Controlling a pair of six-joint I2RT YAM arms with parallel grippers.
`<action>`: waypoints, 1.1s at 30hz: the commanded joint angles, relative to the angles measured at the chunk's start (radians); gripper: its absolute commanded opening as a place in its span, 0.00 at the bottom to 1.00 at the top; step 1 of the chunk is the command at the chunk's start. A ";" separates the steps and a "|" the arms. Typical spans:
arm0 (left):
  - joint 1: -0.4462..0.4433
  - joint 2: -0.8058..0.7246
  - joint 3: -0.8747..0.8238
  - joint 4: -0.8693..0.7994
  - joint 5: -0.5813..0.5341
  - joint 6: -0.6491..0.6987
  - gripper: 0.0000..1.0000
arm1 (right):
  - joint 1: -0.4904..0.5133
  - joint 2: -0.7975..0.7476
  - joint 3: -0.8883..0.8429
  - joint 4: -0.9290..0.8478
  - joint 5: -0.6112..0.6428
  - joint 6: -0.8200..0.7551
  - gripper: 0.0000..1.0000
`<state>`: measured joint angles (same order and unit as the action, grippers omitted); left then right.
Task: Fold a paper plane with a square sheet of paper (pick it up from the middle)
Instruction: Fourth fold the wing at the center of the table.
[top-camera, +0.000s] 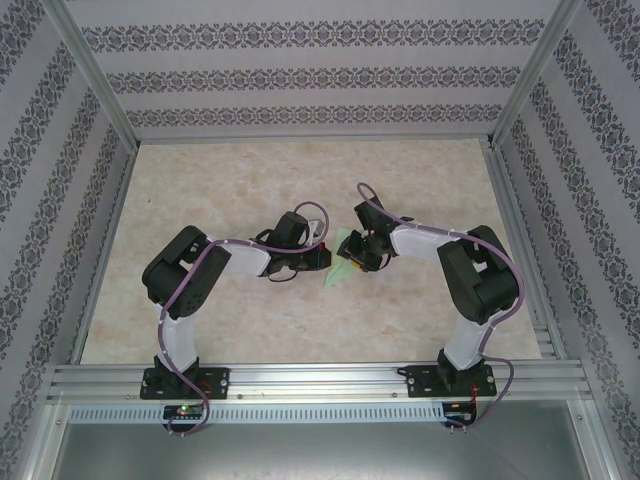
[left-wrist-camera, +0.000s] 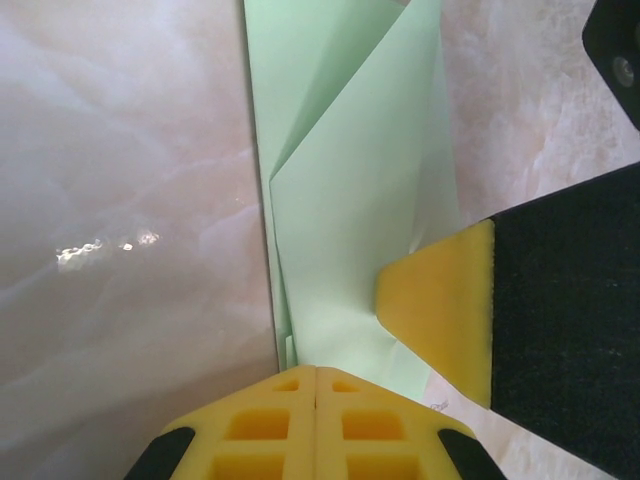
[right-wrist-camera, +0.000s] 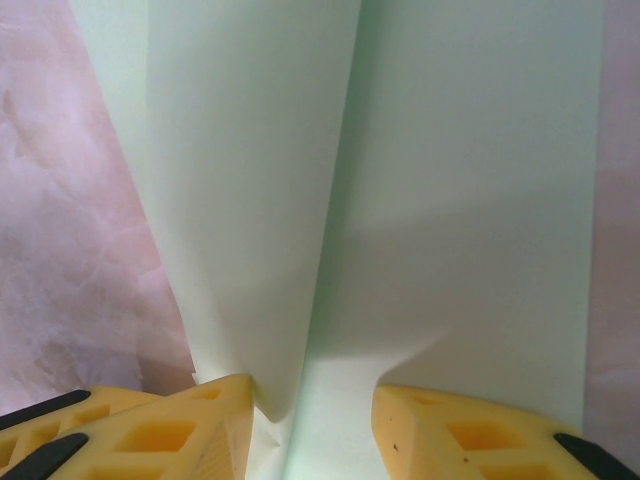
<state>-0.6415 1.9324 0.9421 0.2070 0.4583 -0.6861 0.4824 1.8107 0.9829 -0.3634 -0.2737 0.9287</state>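
As the wrist views show, left claw (left-wrist-camera: 315, 390) clamps the sheet (left-wrist-camera: 340, 220), right claw (right-wrist-camera: 310, 425) straddles it half-open.

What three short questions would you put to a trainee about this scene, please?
1. True or false: the left fingers are shut together.
2. The paper is: A flat and unfolded, B folded with creases, C crumpled into a ball.
3. What lies between the right fingers?
Key: 1 true; 2 B; 3 the paper.
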 joint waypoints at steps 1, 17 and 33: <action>0.005 0.016 0.023 -0.028 -0.015 0.018 0.05 | 0.007 0.156 -0.055 -0.076 0.122 -0.027 0.41; 0.004 -0.065 -0.014 0.047 0.031 0.002 0.06 | 0.028 0.213 -0.012 -0.109 0.149 -0.011 0.41; 0.004 0.006 0.008 0.066 0.108 -0.012 0.06 | 0.027 0.225 -0.018 -0.088 0.122 0.007 0.42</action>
<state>-0.6380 1.9083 0.9344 0.2462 0.5175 -0.6903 0.4957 1.8553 1.0519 -0.4595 -0.2546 0.9253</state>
